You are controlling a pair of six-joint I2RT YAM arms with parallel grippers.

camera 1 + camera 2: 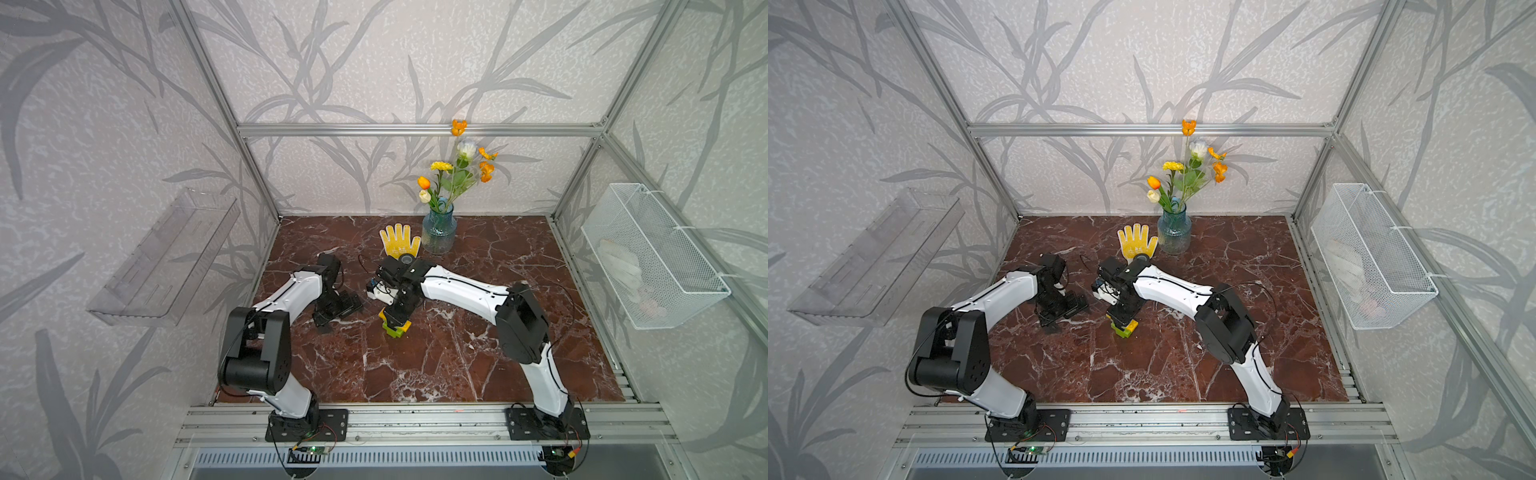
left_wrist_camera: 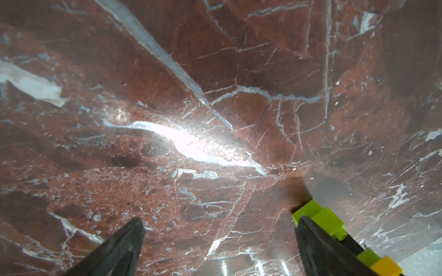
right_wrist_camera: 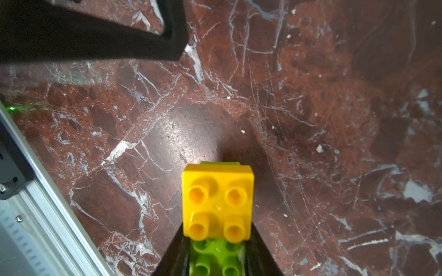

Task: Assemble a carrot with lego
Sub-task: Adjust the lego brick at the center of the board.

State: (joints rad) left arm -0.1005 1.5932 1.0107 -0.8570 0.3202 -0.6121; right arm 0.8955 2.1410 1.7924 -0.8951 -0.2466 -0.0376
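Note:
The carrot (image 1: 395, 327) (image 1: 1124, 328) is a small cluster of lego near the middle of the marble table (image 1: 436, 357). In the right wrist view a yellow-orange square brick (image 3: 217, 200) sits on a lime-green brick (image 3: 216, 259). My right gripper (image 3: 217, 249) (image 1: 395, 316) is shut on the lime-green brick from above. My left gripper (image 2: 218, 239) (image 1: 338, 318) stands open just left of the cluster, with nothing between its fingers. In the left wrist view the lime-green end (image 2: 318, 216) shows behind one finger.
A yellow glove (image 1: 400, 241) and a blue glass vase of flowers (image 1: 438, 232) stand behind the arms. A white wire basket (image 1: 656, 257) hangs on the right wall and a clear shelf (image 1: 166, 257) on the left. An aluminium rail (image 1: 415, 419) runs along the front edge.

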